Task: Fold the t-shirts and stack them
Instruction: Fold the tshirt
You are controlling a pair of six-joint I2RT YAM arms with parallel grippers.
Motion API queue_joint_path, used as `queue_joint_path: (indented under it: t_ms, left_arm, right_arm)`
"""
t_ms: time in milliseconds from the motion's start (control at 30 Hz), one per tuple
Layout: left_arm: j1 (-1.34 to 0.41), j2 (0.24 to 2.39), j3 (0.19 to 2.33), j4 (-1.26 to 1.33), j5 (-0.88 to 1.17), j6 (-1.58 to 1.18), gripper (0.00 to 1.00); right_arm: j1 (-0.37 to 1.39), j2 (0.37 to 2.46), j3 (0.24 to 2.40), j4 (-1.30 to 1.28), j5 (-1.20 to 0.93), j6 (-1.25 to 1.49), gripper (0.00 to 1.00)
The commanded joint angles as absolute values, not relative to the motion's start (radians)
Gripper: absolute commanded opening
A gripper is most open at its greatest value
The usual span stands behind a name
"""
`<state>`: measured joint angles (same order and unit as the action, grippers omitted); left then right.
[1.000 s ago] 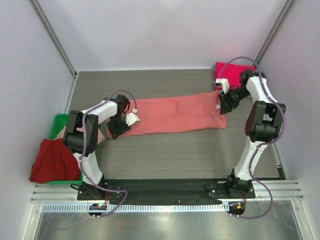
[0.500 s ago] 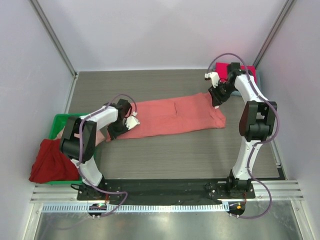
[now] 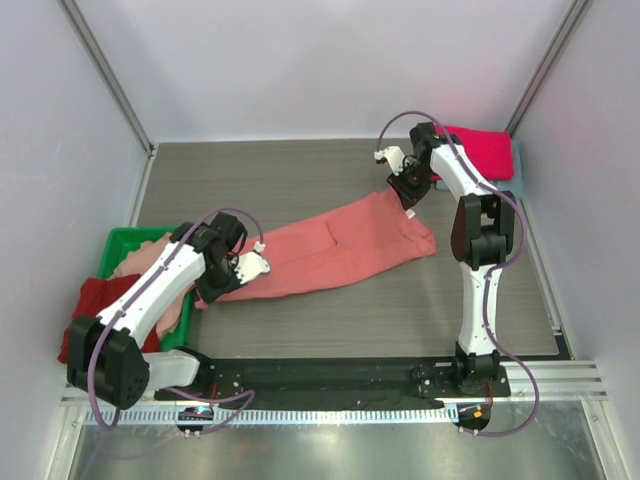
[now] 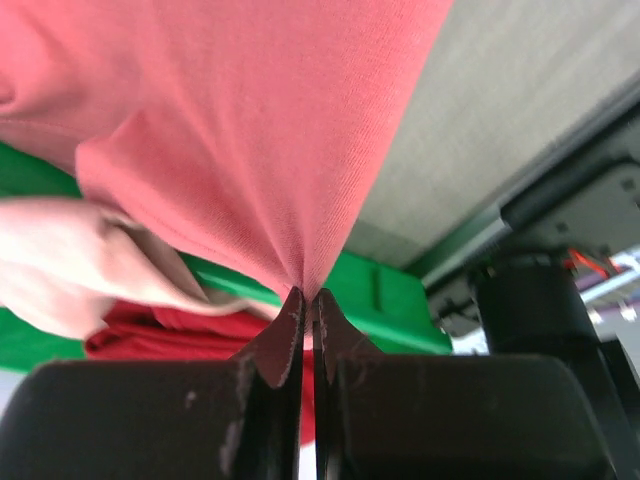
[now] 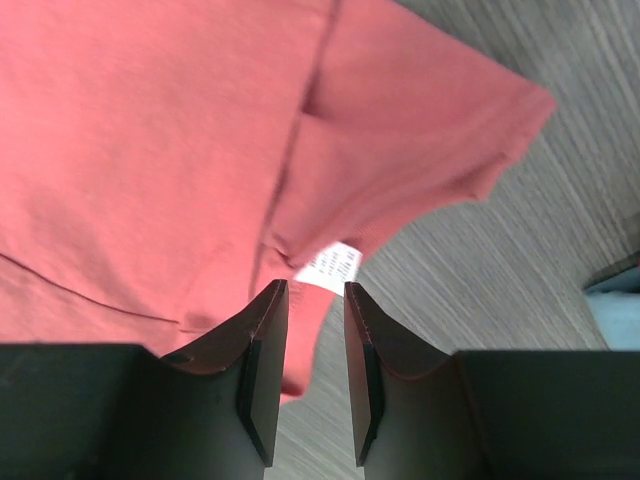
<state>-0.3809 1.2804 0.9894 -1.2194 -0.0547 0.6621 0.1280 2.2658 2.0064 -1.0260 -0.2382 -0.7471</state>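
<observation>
A long, lengthwise-folded salmon-coral cloth t-shirt [image 3: 330,245] lies slantwise across the middle of the grey wood-grain table [image 3: 330,320]. Its low end sits by the left edge and its high end reaches towards the far right corner.

The left gripper [image 4: 305,300] is closed tight on a pinch of the shirt's left end, and the cloth fans out taut from the tips. The right gripper [image 5: 315,290] is over the other end with its jaws partly apart. The small white neck label [image 5: 330,265] sits just beyond the tips. No cloth looks clamped between them, though I cannot rule out a light catch on the edge.

Risks, as I judge them:
- With only one end firmly held, a pull from the left could drag the shirt and skew its fold.
- If the right jaws close on the label alone, or on one layer, the fold could open when lifted.
- The left end hangs above the green plastic bin [image 3: 125,240] at the left edge, so it could snag on the rim or on the clothes inside.

Counted:
- One salmon shirt.
- One folded magenta shirt [image 3: 480,150] in the far right corner, with a pale blue cloth edge [image 5: 615,300] beside it.
- One dark red shirt [image 3: 90,305] and one pale pink cloth [image 4: 60,260] at the bin.
- One bin.
- Two grippers.
</observation>
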Motion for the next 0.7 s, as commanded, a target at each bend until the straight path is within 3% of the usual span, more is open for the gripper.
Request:
queue_joint_path:
  t_ms: [0, 433, 667]
  left_arm:
    - [-0.385, 1.220, 0.989, -1.365, -0.049, 0.663, 0.01]
    - [-0.469, 1.157, 1.068, -1.512, -0.020, 0.632, 0.03]
    - [-0.535, 1.198, 1.100, -1.548, 0.083, 0.609, 0.04]
  right_arm:
    - [0.146, 2.220, 1.988, -1.055, -0.195, -0.729, 0.34]
    - [0.256, 2.384, 2.055, -1.019, -0.098, -0.710, 0.33]
    - [0.293, 2.692, 2.469, -1.025, -0.005, -0.709, 0.29]
